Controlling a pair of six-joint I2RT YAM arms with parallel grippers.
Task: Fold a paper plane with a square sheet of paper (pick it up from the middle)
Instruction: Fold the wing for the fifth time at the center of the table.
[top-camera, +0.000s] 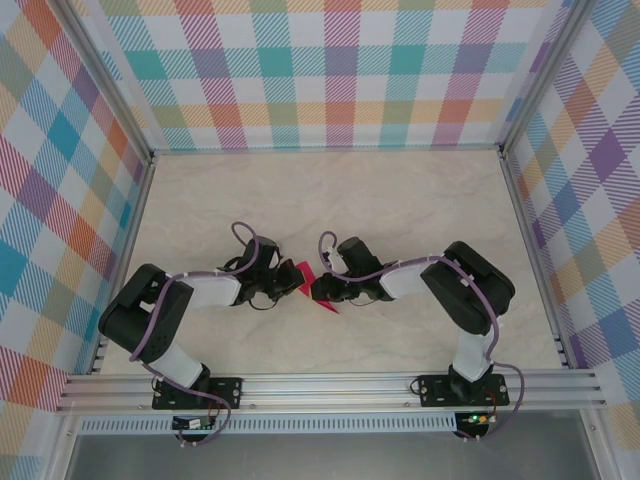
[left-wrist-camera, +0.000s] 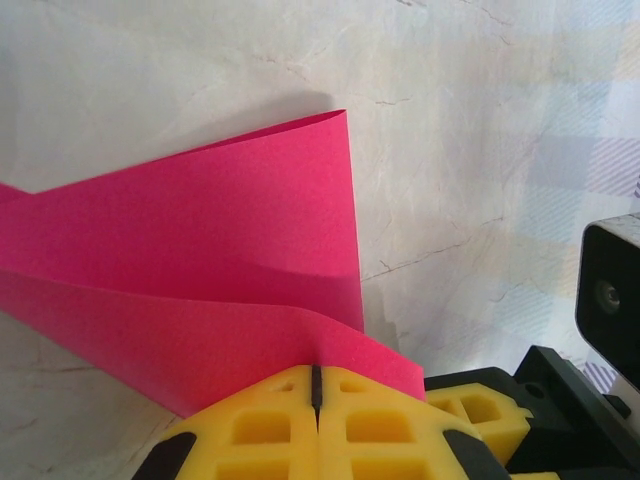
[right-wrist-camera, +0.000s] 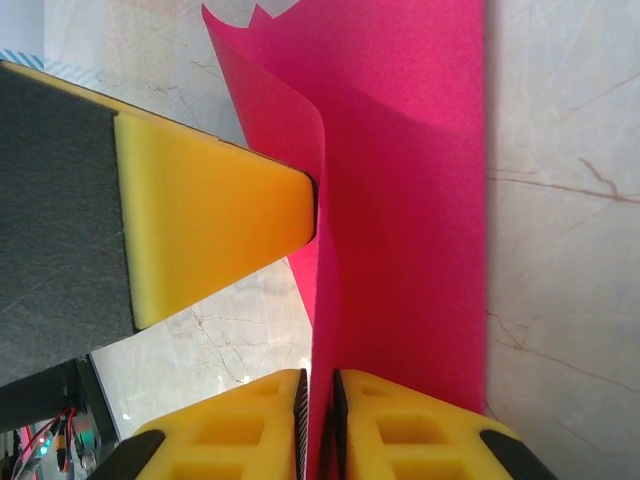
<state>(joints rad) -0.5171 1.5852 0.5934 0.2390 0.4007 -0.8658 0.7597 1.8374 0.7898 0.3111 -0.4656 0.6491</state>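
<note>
**Marbled table (top-camera: 420, 200), magenta-pink sheet of paper (top-camera: 305, 280) between two grippers**

Pastel plaid walls (top-camera: 340, 70) close in a pale, veined table top on three sides, and an aluminium rail (top-camera: 330, 385) runs along the near edge, where both arm bases are bolted. The two arms bend inward and meet near the middle of the table, slightly toward its near side. The thin magenta-pink sheet of paper, already folded into layers, sits between their tips.

The left gripper (left-wrist-camera: 317, 385) has its yellow fingers pressed together, with only a dark seam between them. They are clamped on the lower edge of the paper (left-wrist-camera: 200, 260), which rises from them as two overlapping flaps with a crease between. The upper flap ends in a sharp corner above the table.

The right gripper (right-wrist-camera: 318, 400) has its yellow fingers a narrow slit apart. The paper (right-wrist-camera: 410, 200) runs edge-on through that slit, and it is not possible to tell whether the pads press on it. In the right wrist view, one yellow finger (right-wrist-camera: 210, 220) of the left gripper comes in from the side, its tip touching a curled flap of the sheet. From above, a pointed corner of the paper pokes out below the right gripper (top-camera: 318, 290).
</note>
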